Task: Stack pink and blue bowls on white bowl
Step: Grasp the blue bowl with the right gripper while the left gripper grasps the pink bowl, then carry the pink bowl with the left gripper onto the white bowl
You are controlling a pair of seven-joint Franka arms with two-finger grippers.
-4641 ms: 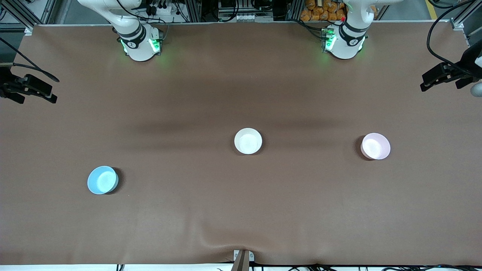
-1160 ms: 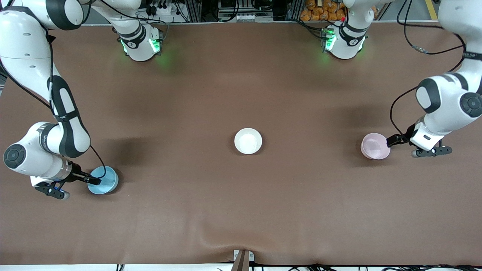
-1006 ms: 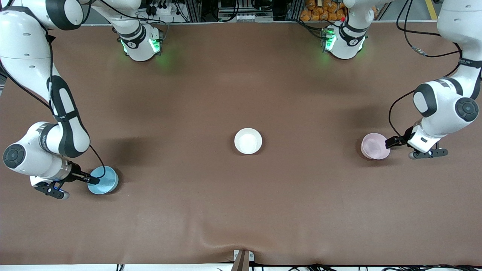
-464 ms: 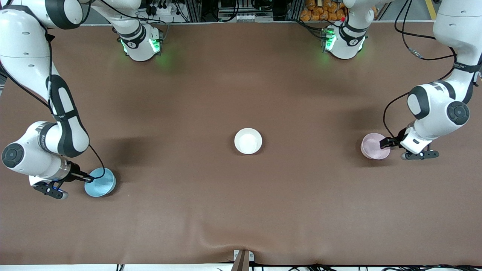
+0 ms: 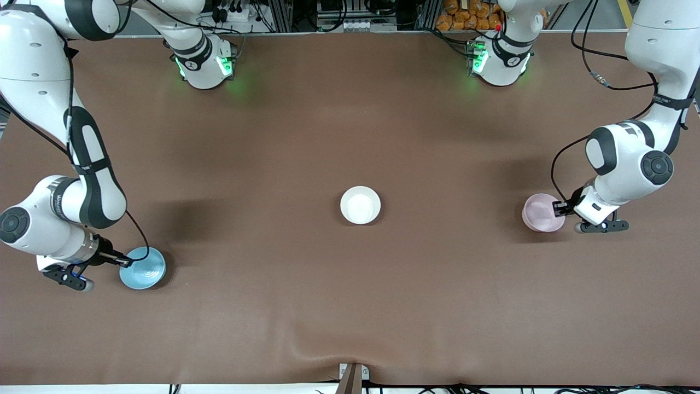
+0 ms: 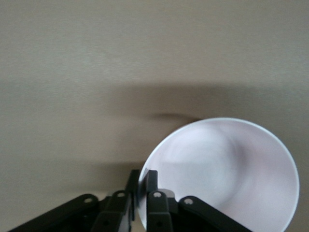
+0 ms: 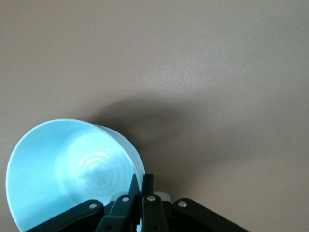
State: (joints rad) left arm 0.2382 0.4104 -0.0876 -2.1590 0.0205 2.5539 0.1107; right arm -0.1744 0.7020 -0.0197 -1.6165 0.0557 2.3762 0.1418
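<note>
Only one set of jaws is clamped on a bowl rim right now — the right gripper (image 5: pixel 124 262) has its fingers pinched over the edge of the blue bowl (image 5: pixel 143 268), and the left gripper (image 5: pixel 558 207) is still closing on the rim of the pink bowl (image 5: pixel 540 212).

Over at the right arm's end of the table, the blue bowl sits tipped, its opening turned up toward the front camera. The right wrist view shows it plainly: one finger inside the wall of the blue bowl (image 7: pixel 72 169), one outside, the right gripper (image 7: pixel 141 186) closed tight on the rim, and a shadow on the brown table cover (image 7: pixel 217 72) beneath.

At the left arm's end, the pink bowl has its edge between the closing fingers — in the left wrist view the left gripper (image 6: pixel 142 181) straddles the rim of the pink bowl (image 6: pixel 222 174), a dark shadow on the cover alongside.

Between them, well apart from both, the white bowl (image 5: pixel 360 205) rests upright near the middle of the table cover (image 5: pixel 350 109). It lies about level with the pink bowl, and the blue bowl is nearer to the front camera than either.
</note>
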